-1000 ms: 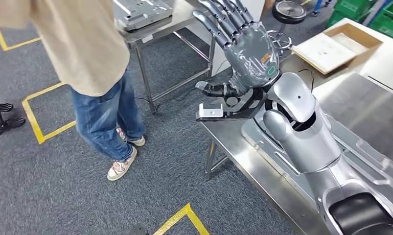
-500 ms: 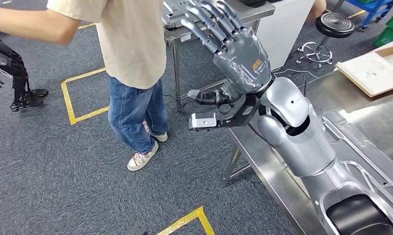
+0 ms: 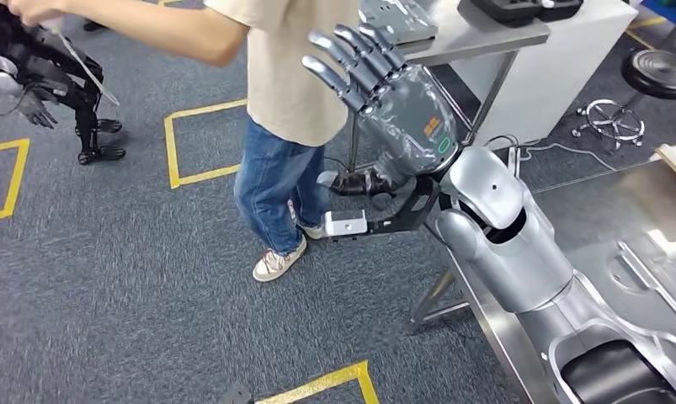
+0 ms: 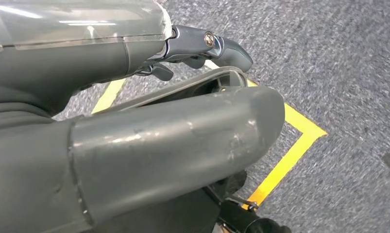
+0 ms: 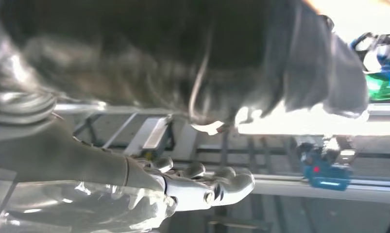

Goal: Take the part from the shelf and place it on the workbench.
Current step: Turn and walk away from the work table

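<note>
My right hand [image 3: 397, 101] is raised in front of me in the head view, fingers apart and straight, holding nothing. The right wrist view shows the same hand [image 5: 183, 189] stretched out and empty before a blurred steel frame. A grey pressed metal part [image 3: 646, 278] lies on the steel workbench [image 3: 519, 353] at the right, under my right arm. Another metal part [image 3: 397, 17] rests on a steel table [image 3: 486, 38] at the back. My left hand [image 4: 134, 136] hangs over the carpet with its thumb and fingers apart and nothing in them.
A person in a beige shirt and jeans [image 3: 288, 126] stands close in front of my right hand, one arm stretched left. A dark robot [image 3: 56, 76] stands far left. A white cabinet [image 3: 561, 71] and a stool [image 3: 658, 71] are at the back right. Yellow tape [image 3: 199, 143] marks the carpet.
The whole picture has shifted right, so the camera has turned left. The person has stayed in place and still reaches an arm out to the left. My right hand stays raised and empty.
</note>
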`<state>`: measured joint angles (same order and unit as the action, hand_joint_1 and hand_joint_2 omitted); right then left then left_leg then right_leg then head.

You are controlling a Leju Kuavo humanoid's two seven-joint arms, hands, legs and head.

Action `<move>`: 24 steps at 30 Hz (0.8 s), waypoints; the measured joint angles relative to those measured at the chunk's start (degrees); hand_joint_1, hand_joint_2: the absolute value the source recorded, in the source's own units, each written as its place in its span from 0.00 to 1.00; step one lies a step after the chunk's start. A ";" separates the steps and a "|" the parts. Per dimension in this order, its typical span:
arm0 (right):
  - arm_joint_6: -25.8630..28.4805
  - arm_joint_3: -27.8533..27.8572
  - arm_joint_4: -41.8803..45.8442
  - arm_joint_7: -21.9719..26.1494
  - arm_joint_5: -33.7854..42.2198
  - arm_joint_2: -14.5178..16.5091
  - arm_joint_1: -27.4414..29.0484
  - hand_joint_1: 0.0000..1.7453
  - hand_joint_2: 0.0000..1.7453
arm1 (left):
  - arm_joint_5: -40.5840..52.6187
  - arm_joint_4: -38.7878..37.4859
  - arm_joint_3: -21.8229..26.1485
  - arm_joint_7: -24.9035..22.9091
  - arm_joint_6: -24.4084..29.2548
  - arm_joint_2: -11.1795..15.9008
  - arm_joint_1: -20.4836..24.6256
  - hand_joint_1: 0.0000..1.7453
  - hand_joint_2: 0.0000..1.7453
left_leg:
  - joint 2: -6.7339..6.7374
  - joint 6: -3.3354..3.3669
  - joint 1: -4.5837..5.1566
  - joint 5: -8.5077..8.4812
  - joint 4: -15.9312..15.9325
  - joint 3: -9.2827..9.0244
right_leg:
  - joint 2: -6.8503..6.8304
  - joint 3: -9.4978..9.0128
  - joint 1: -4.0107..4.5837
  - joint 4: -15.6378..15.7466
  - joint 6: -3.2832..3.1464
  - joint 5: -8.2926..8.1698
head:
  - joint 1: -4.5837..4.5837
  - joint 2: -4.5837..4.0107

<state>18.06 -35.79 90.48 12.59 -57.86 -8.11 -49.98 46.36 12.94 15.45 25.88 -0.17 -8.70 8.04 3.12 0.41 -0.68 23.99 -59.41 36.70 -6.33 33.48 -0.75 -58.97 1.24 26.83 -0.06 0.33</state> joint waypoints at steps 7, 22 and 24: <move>0.14 -0.31 0.08 0.00 0.00 -0.07 0.40 0.00 0.00 | 0.00 0.00 0.00 -0.01 0.02 0.04 0.12 0.00 0.00 | -4.43 2.15 -0.08 -0.29 0.55 -0.45 | 6.10 6.77 -0.49 -14.38 0.72 7.17 | 0.00 0.00; 0.80 -0.69 -0.14 0.46 -0.78 -0.26 0.92 0.00 0.00 | 0.31 0.00 -0.01 -0.27 0.04 0.44 -0.04 0.00 0.00 | -3.90 -1.50 -0.39 5.67 -12.11 6.16 | 5.20 -0.26 -0.48 1.46 -1.89 -1.14 | -0.33 0.00; 0.80 -0.87 -0.26 0.51 -0.87 -0.26 0.99 0.00 0.00 | 0.31 0.00 -0.01 -0.31 0.02 0.51 -0.12 0.00 0.00 | -3.47 -1.88 -0.59 5.05 -13.26 6.75 | 3.74 -0.39 -0.52 1.37 -1.75 -0.90 | -0.33 0.00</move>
<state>18.86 -36.65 90.23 13.10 -58.73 -8.37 -48.99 46.66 12.94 15.45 25.57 -0.15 -8.19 7.92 -0.35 -1.47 -1.27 29.04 -72.66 43.44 -2.59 33.10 -1.27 -57.60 -0.51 25.94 -0.39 0.33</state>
